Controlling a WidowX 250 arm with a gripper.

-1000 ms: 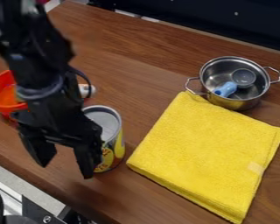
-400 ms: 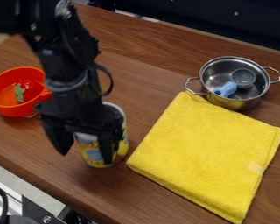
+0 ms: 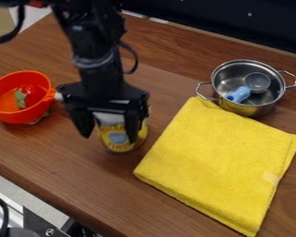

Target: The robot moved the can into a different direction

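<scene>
The scene is being spanned by a brown wooden table (image 3: 83, 180), backed at the far side by a dark panel (image 3: 237, 23) and flanked at the near left by a black cable (image 3: 3, 213). The left half is being crossed by the black arm (image 3: 101, 51), from which the gripper (image 3: 109, 139) is being suspended over the table. Whether the can is being touched by its fingers (image 3: 83, 121) cannot be told. On the right, much of the wood is being covered by a folded yellow towel (image 3: 218, 162). At its far corner, a blue-handled scoop (image 3: 239, 94) is being contained by a two-handled steel pot (image 3: 240, 110). On the left, a green piece (image 3: 21, 98) is being held in an orange-red bowl (image 3: 15, 116). Between bowl and towel, the upright can (image 3: 116, 147) is being partly hidden by the gripper, its yellow printed label (image 3: 118, 138) being turned toward the near side. The towel's edge is being marked by a small pale tag (image 3: 271, 177).
</scene>
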